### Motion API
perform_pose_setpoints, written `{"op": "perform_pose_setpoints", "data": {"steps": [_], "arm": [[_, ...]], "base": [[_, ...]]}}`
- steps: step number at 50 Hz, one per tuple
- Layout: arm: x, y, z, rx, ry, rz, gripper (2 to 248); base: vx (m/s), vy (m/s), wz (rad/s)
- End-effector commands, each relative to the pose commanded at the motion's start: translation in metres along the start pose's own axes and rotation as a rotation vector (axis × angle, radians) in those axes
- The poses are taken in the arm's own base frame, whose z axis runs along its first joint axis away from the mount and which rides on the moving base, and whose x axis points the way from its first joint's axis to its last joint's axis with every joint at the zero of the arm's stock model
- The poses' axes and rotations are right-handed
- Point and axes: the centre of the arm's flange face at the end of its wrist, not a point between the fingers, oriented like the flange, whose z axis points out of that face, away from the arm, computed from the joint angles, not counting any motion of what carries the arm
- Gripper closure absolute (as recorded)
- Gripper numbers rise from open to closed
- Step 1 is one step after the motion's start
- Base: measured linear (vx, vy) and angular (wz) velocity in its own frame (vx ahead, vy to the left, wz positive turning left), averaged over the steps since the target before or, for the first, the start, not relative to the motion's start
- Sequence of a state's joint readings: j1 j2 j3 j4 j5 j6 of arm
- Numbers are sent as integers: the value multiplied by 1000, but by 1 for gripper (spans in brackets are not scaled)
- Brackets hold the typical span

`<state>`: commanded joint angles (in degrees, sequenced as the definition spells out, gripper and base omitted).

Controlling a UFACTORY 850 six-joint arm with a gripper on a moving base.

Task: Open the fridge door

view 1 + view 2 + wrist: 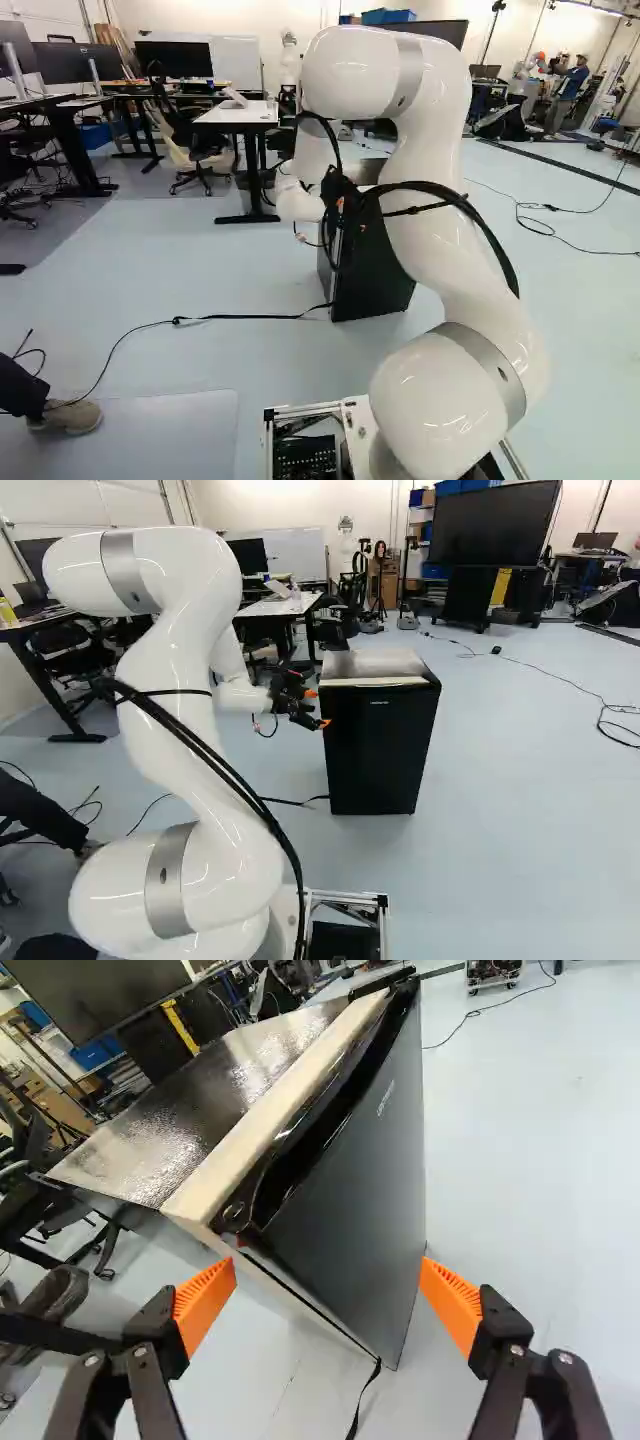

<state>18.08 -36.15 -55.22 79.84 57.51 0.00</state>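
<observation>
The gripper [318, 708] is beside the upper left edge of the black fridge [378, 750] in the right base view. In the wrist view the gripper [328, 1292] stands open, its orange pads wide apart with nothing gripped. Ahead of it is the fridge's dark door [365, 1165], which looks closed, with a dark recess along its top edge. The fridge's light top trim [270, 1110] and shiny top panel [205, 1095] also show there. My arm covers part of the fridge [375, 275] in the left base view.
A cable [240, 317] runs over the floor to the fridge. A white-topped desk [238, 114] and an office chair [200, 145] stand beyond. A person's shoe [66, 415] is at the left of the left base view. A large dark screen [495, 525] stands behind the fridge.
</observation>
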Motion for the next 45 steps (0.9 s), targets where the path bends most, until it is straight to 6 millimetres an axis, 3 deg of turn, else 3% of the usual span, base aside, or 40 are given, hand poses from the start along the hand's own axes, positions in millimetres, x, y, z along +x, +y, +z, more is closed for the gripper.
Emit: {"op": "perform_pose_setpoints", "data": {"steps": [25, 45], "arm": [[9, 11, 9, -40, 7, 16, 3], [13, 40, -7, -62, -2, -11, 3]], "base": [[0, 0, 0], [-1, -1, -4]]}}
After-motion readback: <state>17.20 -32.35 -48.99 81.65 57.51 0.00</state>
